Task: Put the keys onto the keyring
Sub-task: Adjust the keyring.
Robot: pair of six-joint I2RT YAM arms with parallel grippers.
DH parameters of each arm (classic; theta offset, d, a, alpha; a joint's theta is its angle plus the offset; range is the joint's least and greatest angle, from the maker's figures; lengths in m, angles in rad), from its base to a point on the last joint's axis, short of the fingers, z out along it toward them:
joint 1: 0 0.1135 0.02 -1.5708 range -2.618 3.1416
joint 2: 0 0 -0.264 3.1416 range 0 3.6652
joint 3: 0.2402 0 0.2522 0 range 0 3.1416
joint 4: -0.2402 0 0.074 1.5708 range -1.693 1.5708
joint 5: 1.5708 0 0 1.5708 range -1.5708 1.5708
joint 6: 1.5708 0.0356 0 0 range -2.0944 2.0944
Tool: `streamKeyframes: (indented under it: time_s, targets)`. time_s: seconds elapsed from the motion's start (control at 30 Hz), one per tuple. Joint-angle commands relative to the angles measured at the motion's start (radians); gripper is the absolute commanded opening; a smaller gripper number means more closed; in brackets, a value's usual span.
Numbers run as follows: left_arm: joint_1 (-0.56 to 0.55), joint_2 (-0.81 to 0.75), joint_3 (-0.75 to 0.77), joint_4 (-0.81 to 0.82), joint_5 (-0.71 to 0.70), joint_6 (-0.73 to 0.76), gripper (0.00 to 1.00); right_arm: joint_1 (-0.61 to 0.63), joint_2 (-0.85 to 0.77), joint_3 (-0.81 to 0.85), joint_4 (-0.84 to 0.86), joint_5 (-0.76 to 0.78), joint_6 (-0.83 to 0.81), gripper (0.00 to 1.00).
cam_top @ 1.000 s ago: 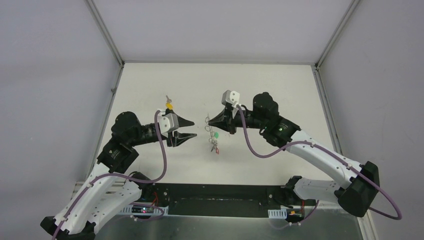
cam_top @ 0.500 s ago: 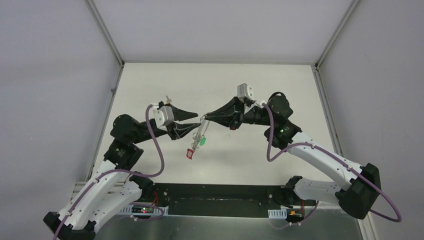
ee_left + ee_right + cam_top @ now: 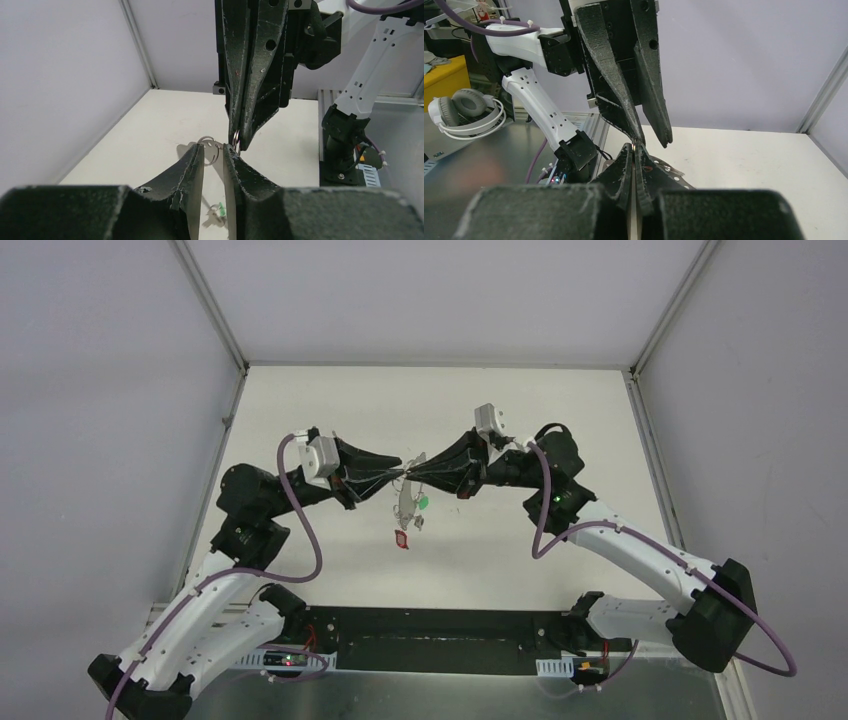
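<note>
- Apparently we hold the keyring (image 3: 406,502) aloft, pinched in our right claw (image 3: 634,149), a green-tagged key (image 3: 423,503) dangling with it.
- Our left claw (image 3: 214,150), slightly parted, meets it; threading looks unfinished.

I can read no lettering, number, brand or sign in any of my views; the tags on the keys (image 3: 406,508) are too small to show print.
</note>
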Motion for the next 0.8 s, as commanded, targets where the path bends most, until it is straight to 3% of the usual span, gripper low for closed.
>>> streamKeyframes:
  time_s: [0.0, 0.23, 0.37, 0.53, 0.77]
  targets:
    - [-0.006, 0.034, 0.062, 0.039, 0.087, -0.032, 0.23, -0.002, -0.005, 0.027, 0.090, -0.017, 0.020, 0.00]
    - [-0.006, 0.045, 0.090, -0.029, 0.131, 0.014, 0.26, -0.002, -0.010, 0.022, 0.090, -0.002, 0.017, 0.00]
    - [-0.006, 0.013, 0.095, -0.076, 0.057, 0.059, 0.27, -0.003, -0.011, 0.017, 0.090, 0.006, 0.015, 0.00]
    - [-0.006, -0.041, 0.117, -0.176, -0.006, 0.137, 0.36, -0.002, -0.011, 0.010, 0.090, 0.013, 0.017, 0.00]
    - [-0.006, -0.025, 0.146, -0.229, 0.099, 0.131, 0.34, -0.002, -0.003, 0.020, 0.090, 0.003, 0.022, 0.00]
